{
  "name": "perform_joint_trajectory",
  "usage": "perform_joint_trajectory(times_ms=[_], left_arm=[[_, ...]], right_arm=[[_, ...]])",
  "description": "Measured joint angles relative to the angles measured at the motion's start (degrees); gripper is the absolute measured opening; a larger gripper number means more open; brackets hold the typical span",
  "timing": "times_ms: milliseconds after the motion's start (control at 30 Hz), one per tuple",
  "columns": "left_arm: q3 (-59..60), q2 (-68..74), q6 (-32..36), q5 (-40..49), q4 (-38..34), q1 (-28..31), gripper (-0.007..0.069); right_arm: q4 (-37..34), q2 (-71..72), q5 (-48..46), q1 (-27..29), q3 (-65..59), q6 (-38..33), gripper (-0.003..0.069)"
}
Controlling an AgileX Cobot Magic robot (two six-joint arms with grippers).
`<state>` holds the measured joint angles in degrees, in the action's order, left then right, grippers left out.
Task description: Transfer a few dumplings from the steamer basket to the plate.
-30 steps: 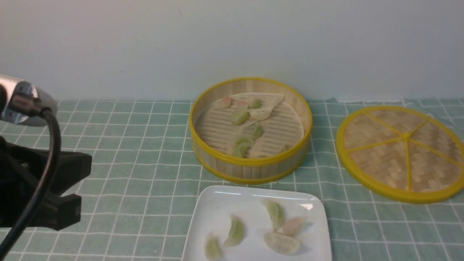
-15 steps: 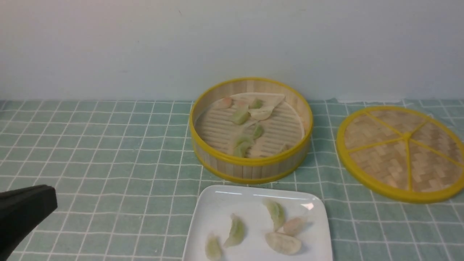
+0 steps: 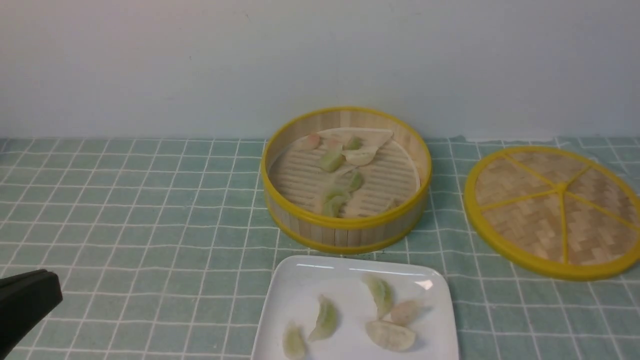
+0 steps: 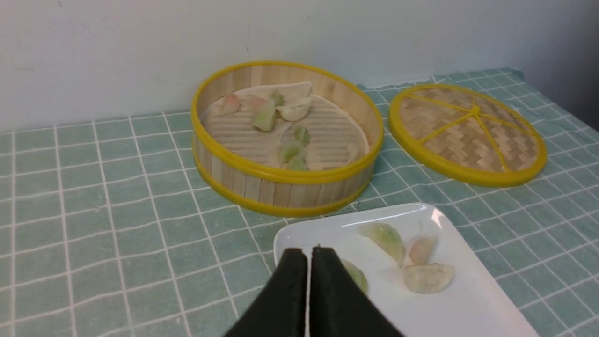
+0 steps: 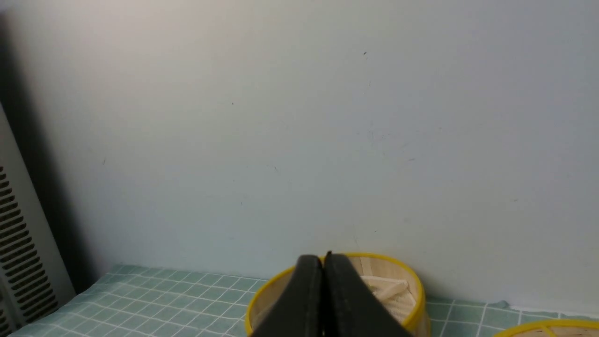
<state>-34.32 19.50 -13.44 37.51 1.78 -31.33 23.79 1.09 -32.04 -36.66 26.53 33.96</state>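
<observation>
Checked tablecloth [image 3: 150,200] bears steamer basket [image 3: 345,235], plate [image 3: 300,285], lid [image 3: 550,210].

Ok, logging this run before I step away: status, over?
Left tool shut, empty. Right tool shut, empty. Five dumplings on plate, more in steamer basket. Lid off to the right, nothing blocking.

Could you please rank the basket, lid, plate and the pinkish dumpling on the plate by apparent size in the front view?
1. Basket and lid: look alike, cannot rank.
2. Plate: cropped and nearer, so unsure.
3. Pinkish dumpling: smallest.

Dumplings [image 4: 265,117] in steamer basket [image 4: 281,174], on plate [image 4: 468,306]
</observation>
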Motion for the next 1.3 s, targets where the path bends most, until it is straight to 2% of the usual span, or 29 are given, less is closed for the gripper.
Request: perform_joint_trajectory(times_ms=[200, 267, 300, 333, 400, 600, 733, 1300], left_arm=[[3.43, -1.96, 5.46, -3.05, 1.57, 2.1, -0.0006], [6.75, -4.27, 9.1, -6.2, 0.3, 5.76, -0.0006], [11.03, -7.35, 13.44, -9.07, -1.78, 10.2, -0.0006], [11.56, -7.71, 13.44, -9.43, -2.29, 10.73, -0.0006], [18.62, -12.38, 18.18, -12.77, -5.57, 17.7, -0.0006], [32.16, -19.75, 21.96, -15.14, -8.25, 27.53, -0.0006], [35.66, -20.16, 22.09, -15.27, -8.07, 27.95, -0.0006], [35.71, -20.16, 22.32, -15.32, -7.94, 27.95, -0.0006]], right_arm=[[0.0, 0.0, 0.0, 0.0, 0.0, 0.06, -0.0013], [0.0, 0.0, 0.0, 0.0, 0.0, 0.07, -0.0013], [0.0, 0.0, 0.0, 0.0, 0.0, 0.07, -0.0013], [0.0, 0.0, 0.0, 0.0, 0.0, 0.07, -0.0013], [0.0, 0.0, 0.0, 0.0, 0.0, 0.07, -0.0013], [0.0, 0.0, -0.07, 0.0, 0.0, 0.07, -0.0013], [0.0, 0.0, -0.22, 0.0, 0.0, 0.07, -0.0013], [0.0, 0.0, -0.22, 0.0, 0.0, 0.07, -0.0013]])
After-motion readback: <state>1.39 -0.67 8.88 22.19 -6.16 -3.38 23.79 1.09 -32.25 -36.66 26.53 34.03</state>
